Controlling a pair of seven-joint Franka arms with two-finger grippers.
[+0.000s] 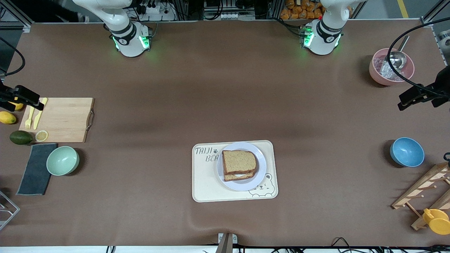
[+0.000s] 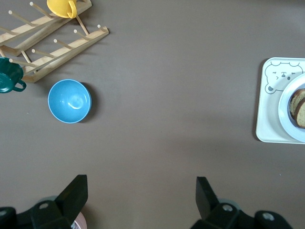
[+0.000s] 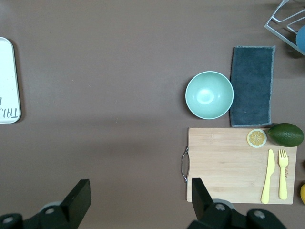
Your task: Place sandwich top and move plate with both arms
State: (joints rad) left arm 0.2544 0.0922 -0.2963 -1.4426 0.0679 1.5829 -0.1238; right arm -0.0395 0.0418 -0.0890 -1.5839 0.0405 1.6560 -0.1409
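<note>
Sandwich top [image 1: 239, 161] on plate [image 1: 258, 175] — seated. Left gripper [image 2: 141, 200], right gripper [image 3: 141, 202] — jaws open. Next we grip the plate's rim.

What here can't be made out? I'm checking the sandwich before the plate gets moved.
- Front view: sandwich top hides most of the filling; only a white sliver shows.
- Left wrist view: plate and sandwich cut off by the edge.
- Right wrist view: only the tray's end shows.

A robotics lab — metal framing [image 1: 10, 14], cables [image 1: 404, 75], brown-covered table [image 1: 225, 88].
</note>
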